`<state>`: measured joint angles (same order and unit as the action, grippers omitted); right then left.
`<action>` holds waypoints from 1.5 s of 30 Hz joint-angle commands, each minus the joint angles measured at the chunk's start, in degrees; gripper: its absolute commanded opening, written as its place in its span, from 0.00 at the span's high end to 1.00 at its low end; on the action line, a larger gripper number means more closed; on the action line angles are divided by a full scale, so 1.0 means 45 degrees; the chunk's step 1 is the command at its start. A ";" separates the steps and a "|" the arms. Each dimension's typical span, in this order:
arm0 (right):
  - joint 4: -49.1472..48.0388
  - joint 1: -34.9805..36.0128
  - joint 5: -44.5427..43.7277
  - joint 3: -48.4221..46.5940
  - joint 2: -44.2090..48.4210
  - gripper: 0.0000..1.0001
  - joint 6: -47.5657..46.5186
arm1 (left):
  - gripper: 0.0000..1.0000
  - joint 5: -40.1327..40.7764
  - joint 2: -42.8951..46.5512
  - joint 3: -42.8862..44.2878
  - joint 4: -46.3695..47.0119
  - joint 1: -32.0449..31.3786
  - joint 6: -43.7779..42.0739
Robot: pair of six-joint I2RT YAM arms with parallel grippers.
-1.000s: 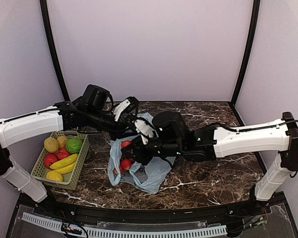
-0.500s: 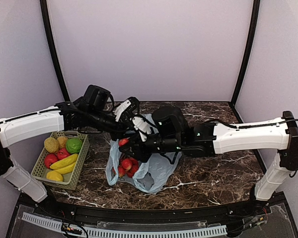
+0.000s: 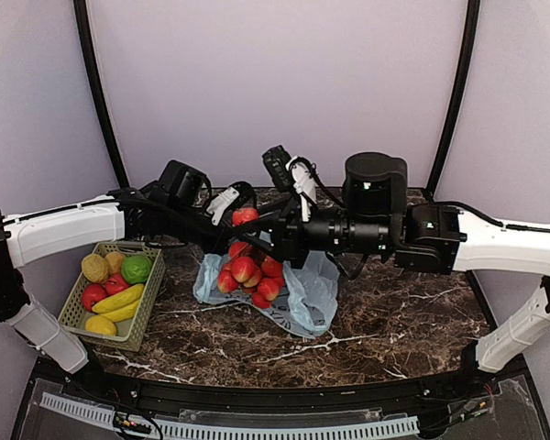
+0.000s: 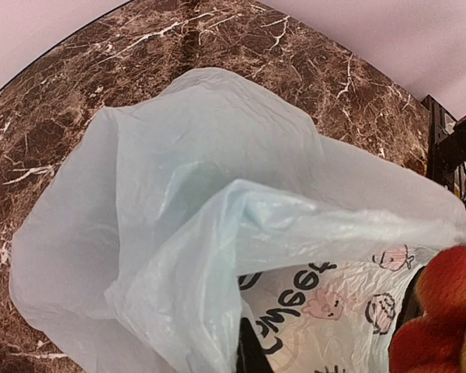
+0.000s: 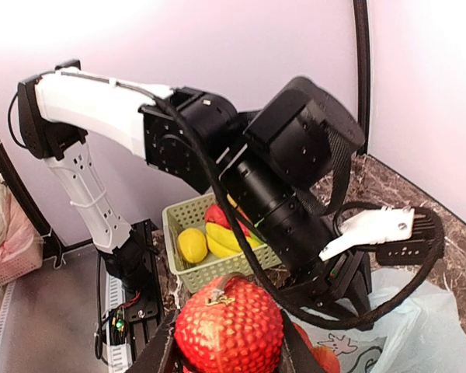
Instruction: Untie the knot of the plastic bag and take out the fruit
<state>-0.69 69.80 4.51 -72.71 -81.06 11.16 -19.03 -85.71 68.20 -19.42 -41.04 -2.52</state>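
Taking fruit out of the bag is the step in hand, as I judge it, with the untying done: no knot can be made out anywhere, and the bag's mouth gapes.

Nearest, at the lower left of the top view, a green basket (image 3: 144,316) sits on the marble table (image 3: 394,321) holding bananas, red apples and one green fruit. Just beyond it, at centre, the plastic bag (image 3: 304,298) lies slumped and open, with a bunch of small red fruits (image 3: 247,272) hanging over its left side.

At the top of that bunch the right gripper (image 3: 246,216) is clamped on one fruit. In the right wrist view this picked fruit (image 5: 229,326), red and bumpy-skinned, fills the lower middle of the frame with a dark finger pressed to either side. The rest of the bunch hangs below it.

Farther back and slightly left, the left gripper (image 3: 235,200) is near the bag's rear edge. Its wrist view is filled with pale plastic and shows only a sliver of dark finger at bottom centre, but it is nearly shut, most likely pinching the plastic.

The next move, I judge, calls for carrying the bunch away from the bag and setting it down. The left arm lies between bag and basket, so a leftward path must pass over it.
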 commanded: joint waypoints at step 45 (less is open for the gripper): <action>-0.0251 -0.0536 0.1864 -0.0366 0.1235 0.94 -0.0038 | 0.22 -0.4513 0.4242 -0.0708 0.4245 -0.1923 0.1546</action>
<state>0.62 67.75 12.03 -72.73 -75.53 10.26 -38.41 -65.41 62.89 -2.02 -49.08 5.17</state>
